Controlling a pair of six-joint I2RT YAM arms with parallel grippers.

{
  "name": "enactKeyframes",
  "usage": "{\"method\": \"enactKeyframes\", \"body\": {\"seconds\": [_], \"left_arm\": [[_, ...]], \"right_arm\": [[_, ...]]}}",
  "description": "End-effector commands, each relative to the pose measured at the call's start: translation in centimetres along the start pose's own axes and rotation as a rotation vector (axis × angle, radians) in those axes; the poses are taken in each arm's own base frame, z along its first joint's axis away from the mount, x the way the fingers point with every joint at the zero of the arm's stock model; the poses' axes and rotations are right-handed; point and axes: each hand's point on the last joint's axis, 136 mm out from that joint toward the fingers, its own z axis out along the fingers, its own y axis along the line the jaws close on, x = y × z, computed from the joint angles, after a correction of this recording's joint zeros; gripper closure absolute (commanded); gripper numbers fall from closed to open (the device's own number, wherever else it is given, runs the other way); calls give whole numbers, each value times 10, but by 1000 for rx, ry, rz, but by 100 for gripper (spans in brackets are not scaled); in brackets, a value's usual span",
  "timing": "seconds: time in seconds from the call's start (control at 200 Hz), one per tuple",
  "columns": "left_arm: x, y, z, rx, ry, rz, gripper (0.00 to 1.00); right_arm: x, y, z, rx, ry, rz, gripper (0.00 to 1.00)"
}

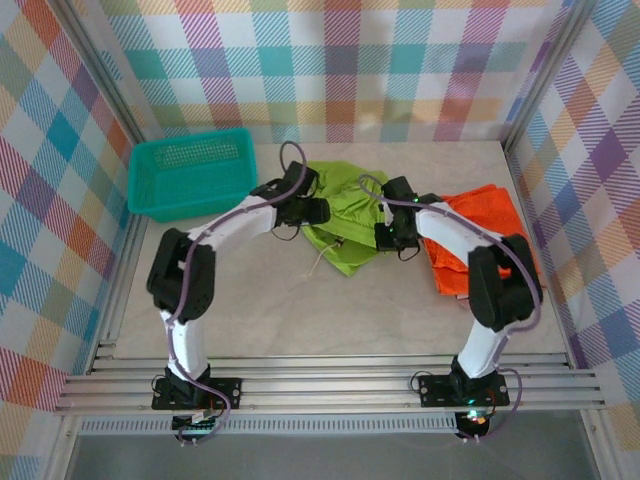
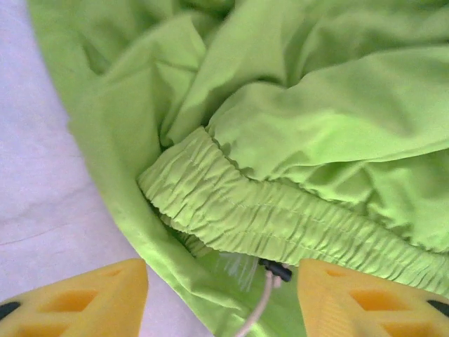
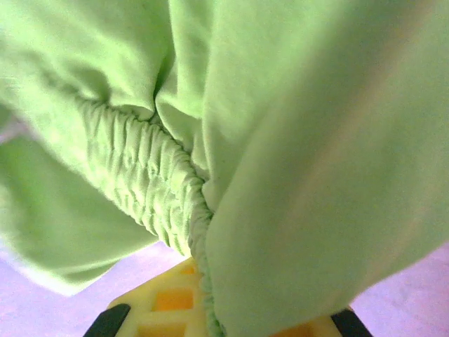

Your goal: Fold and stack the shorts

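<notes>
Where the right end effector (image 1: 384, 238) clamps (waistband (image 3: 151, 182)), green shorts (image 1: 345, 205) bunch.

The lime green shorts (image 2: 316, 105) are soft matt cloth with a ribbed, gathered waistband (image 2: 280, 217); the teal basket (image 1: 190, 203) is plastic mesh.
</notes>
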Motion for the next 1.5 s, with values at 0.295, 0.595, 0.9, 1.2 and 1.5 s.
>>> {"method": "enactKeyframes", "body": {"seconds": [0.295,0.595,0.9,1.2,1.5], "left_arm": [[-4,-15,-63,278,-114,-205,16],[25,-33,-55,478,-17,-622,9],[38,-39,-32,511,78,-993,0],[44,-43,-3,518,160,-1140,4],[47,-40,27,459,188,-1144,23]], "right_arm": [[-33,64,-124,-305,-201,41,100],[-32,69,-126,-359,-242,88,100],[-17,63,-116,-374,-267,121,100],[-8,63,-119,-412,-305,134,100],[1,62,-122,-422,-306,131,100]]}}
